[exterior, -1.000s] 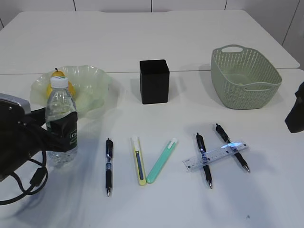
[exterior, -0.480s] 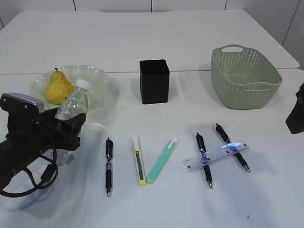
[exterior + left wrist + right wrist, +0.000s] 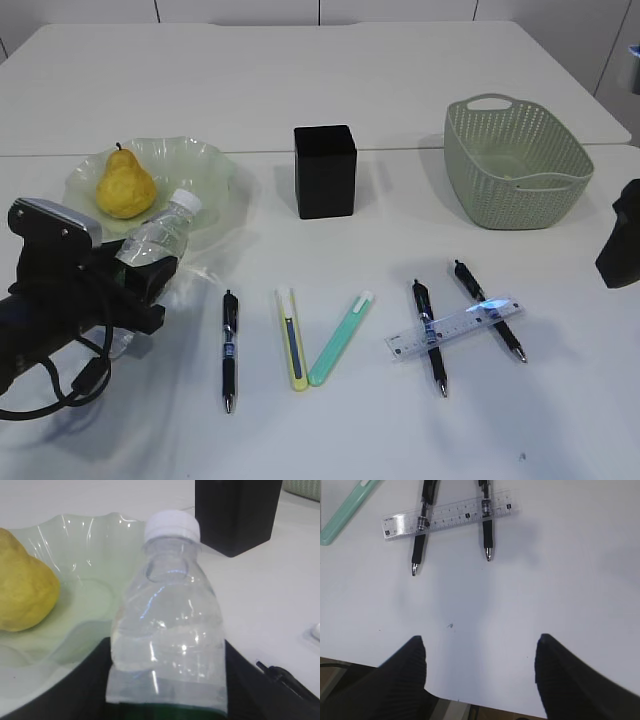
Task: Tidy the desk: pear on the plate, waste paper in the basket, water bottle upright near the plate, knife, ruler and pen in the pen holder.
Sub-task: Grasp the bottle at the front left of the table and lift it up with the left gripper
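The water bottle (image 3: 167,625) sits between the gripper's dark fingers (image 3: 260,685). Behind it are the plate (image 3: 85,545) holding the pear (image 3: 22,587), and the pen holder (image 3: 237,512).

Office-like room: white desk (image 3: 400,80), pens (image 3: 229,350), ruler (image 3: 455,327).

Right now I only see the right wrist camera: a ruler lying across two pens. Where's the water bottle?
Observer: The water bottle is held tilted in the left end effector, with its white cap leaning toward the plate.
Operator: Is the pear on the plate?
Observer: Yes, the pear sits in the plate, on its left side.
Operator: Did anything go in the pen holder?
Observer: The pen holder stands behind the pens, and nothing sticks out of its top.
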Robot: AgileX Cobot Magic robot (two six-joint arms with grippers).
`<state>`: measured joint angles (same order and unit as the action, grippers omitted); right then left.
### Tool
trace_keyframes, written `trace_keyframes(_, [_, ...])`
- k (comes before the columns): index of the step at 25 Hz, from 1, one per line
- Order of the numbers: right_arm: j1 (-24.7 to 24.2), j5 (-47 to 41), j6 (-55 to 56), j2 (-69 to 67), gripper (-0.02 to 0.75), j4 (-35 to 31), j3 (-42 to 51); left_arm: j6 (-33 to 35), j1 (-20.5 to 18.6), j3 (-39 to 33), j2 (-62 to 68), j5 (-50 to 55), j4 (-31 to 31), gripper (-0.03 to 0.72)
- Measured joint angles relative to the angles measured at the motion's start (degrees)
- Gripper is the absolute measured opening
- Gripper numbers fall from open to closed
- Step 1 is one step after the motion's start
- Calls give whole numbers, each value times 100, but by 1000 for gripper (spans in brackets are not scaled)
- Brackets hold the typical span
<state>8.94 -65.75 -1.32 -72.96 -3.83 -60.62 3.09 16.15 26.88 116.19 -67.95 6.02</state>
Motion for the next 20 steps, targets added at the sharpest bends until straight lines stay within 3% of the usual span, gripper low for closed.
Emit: trace_keyframes(20, [0,0,0,0,504,0,0,25,0,-74,-1186,457,9,377])
